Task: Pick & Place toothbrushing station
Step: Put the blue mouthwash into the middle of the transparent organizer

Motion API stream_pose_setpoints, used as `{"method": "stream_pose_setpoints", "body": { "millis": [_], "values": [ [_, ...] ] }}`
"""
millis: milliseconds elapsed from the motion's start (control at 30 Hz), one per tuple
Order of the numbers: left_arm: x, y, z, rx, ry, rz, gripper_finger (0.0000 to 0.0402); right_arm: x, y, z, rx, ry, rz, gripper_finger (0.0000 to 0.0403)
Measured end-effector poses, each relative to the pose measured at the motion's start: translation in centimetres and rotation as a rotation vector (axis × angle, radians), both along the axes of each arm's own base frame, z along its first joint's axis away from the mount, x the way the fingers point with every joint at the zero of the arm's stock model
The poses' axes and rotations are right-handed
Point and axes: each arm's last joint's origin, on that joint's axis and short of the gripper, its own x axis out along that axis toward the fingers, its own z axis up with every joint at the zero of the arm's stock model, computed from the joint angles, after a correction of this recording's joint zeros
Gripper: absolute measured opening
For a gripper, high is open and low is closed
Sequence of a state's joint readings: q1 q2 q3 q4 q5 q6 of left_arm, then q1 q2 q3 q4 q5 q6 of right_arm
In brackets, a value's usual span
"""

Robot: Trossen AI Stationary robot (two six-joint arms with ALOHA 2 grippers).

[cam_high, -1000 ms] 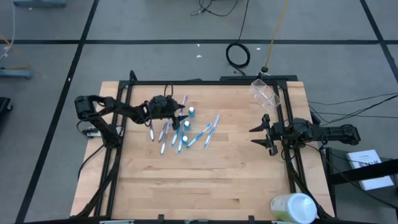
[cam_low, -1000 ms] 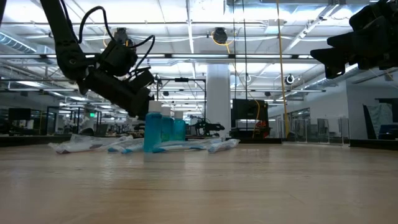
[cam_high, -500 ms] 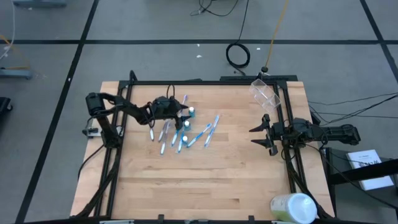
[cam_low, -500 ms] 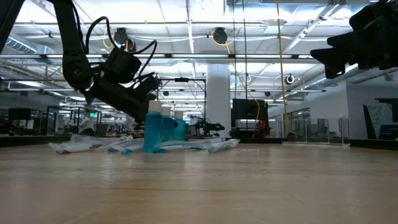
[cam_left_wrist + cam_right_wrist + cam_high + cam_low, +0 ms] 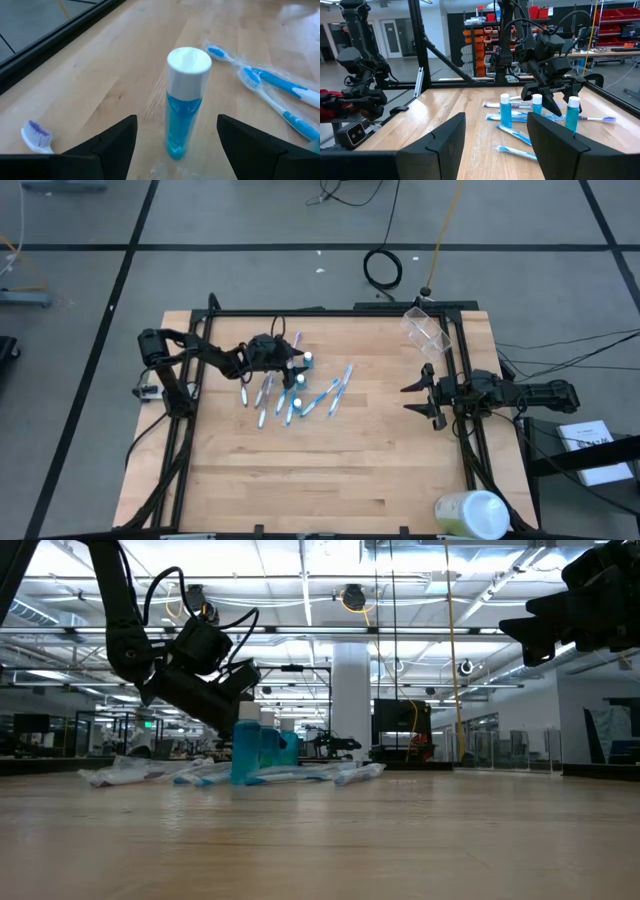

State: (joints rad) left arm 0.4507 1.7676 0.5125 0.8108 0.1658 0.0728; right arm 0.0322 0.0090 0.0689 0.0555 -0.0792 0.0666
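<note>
1. While my left gripper (image 5: 297, 362) hangs low over the far-left part of the table (image 5: 330, 470), its fingers (image 5: 112, 142) stand wide apart with nothing between the pads; an upright blue tube with a white cap (image 5: 184, 100) stands in the gap ahead of them, untouched.
2. That tube is the far one of three standing tubes; in the high view it is just right of the gripper (image 5: 308, 360); the other two (image 5: 298, 381) stand just nearer, close together.
3. Around the tubes lie the toothbrushes (image 5: 266, 395), blue and white, scattered flat on the wood; some fan to the left below my gripper, others (image 5: 338, 388) stretch to the right; one with purple bristles (image 5: 36, 134) lies just beside my left finger; two blue ones in clear wrap (image 5: 272, 87) lie beyond the tube.
4. The clear plastic cup (image 5: 427, 327) sits at the far-right corner of the table, well apart from the pile.
5. My right gripper (image 5: 418, 396) waits at the right edge of the table, fingers spread wide and empty, pointing left toward the pile.
6. A pale green-and-white round container (image 5: 472, 515) rests at the near-right corner; a coiled black cable (image 5: 382, 268) lies on the floor beyond the far edge.
</note>
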Motion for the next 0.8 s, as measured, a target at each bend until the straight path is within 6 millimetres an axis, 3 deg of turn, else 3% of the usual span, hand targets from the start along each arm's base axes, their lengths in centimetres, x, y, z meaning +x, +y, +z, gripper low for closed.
{"method": "stream_pose_setpoints", "body": {
  "millis": [800],
  "values": [
    [0.12, -0.2, 0.0, 0.047, 0.017, 0.029, 0.0282, 0.0, 0.0, 0.0, 0.0, 0.0, 0.0, 0.0206]
  ]
}}
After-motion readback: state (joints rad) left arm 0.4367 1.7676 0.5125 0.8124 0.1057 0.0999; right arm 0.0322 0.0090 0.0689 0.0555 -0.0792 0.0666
